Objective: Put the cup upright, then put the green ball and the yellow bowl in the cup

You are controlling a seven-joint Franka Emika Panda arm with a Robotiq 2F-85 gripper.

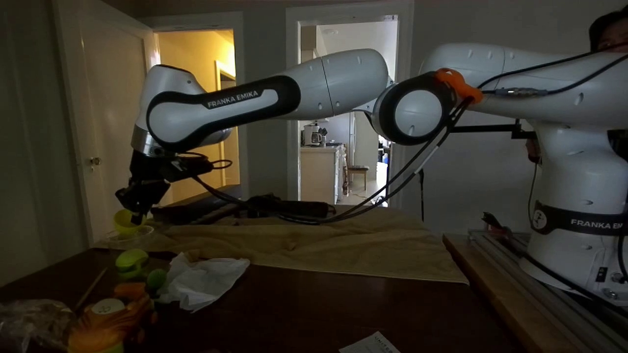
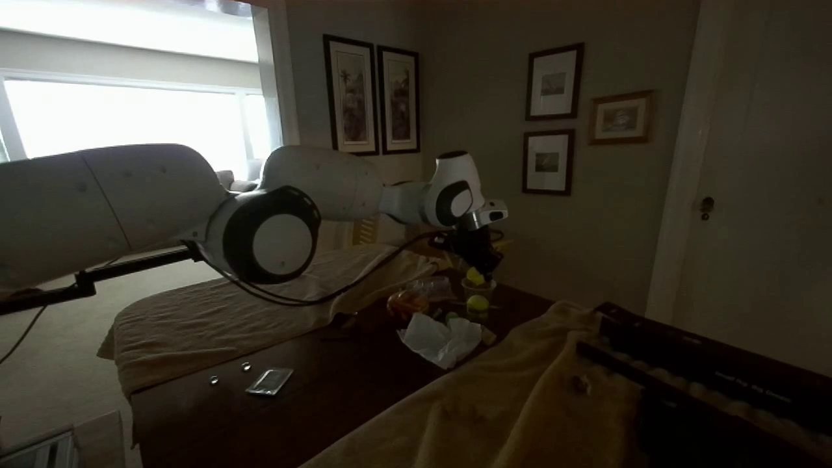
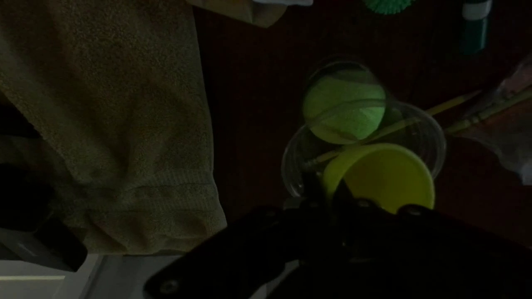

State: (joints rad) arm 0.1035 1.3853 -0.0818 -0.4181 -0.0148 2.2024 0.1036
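The see-through cup (image 3: pixel 438 139) stands upright on the dark table, with its rim facing up in the wrist view. Through its wall I see the green ball (image 3: pixel 345 108), which appears to lie at the bottom inside it; both exterior views show the ball (image 1: pixel 131 260) below the cup's rim (image 2: pixel 479 284). My gripper (image 3: pixel 326 176) is shut on the wall of the yellow bowl (image 3: pixel 390 176), one dark finger outside and one inside. Tilted, the bowl (image 1: pixel 125 222) hangs at the cup's mouth; whether they touch I cannot tell. Darkness hides most of the fingers.
Near the cup lie a spiky green ball (image 1: pixel 157 278), a white crumpled sheet (image 1: pixel 208 279), an orange item (image 1: pixel 105 318), a plastic bag (image 1: pixel 37 321), a thin stick (image 3: pixel 455 101) and a green marker (image 3: pixel 476 29). A tan towel (image 1: pixel 319 245) covers the table's edge.
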